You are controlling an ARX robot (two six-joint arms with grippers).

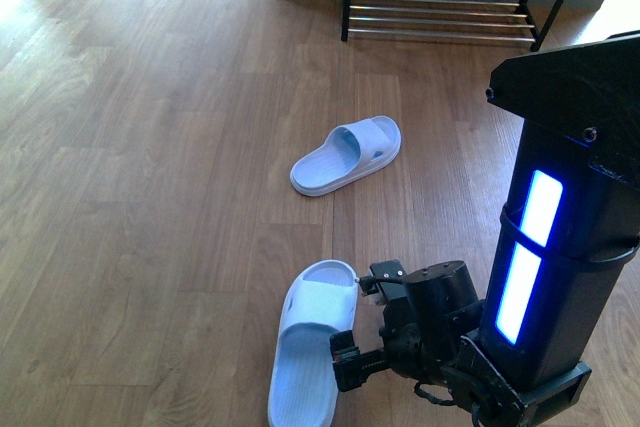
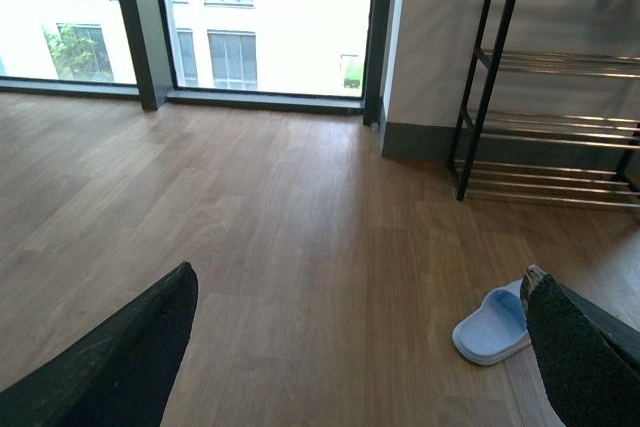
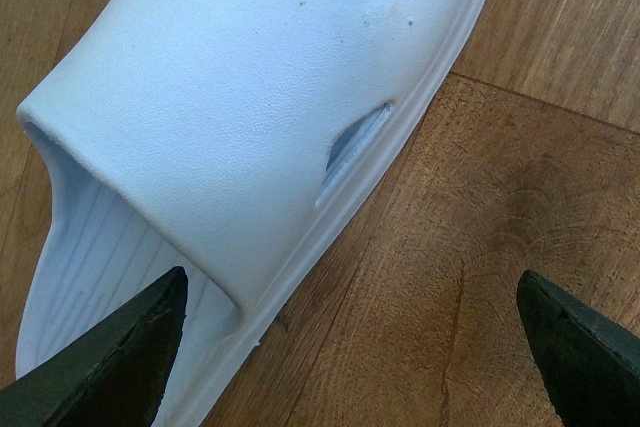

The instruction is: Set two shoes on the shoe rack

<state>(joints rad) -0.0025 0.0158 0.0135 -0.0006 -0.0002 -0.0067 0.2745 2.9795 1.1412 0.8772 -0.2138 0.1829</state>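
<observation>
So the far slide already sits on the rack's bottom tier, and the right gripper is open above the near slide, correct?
Not quite. The far slide lies on the floor, short of the rack, as the front view shows. The right gripper is open above the near slide.

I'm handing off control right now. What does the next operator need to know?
Left gripper: open, empty, up above the floor.
Right gripper: open, low over the edge of the near slipper, gripping nothing.
The far slipper lies on the floor between the near one and the shoe rack.
So far: neither slipper is on the rack.
Left: grasp and place both.
</observation>
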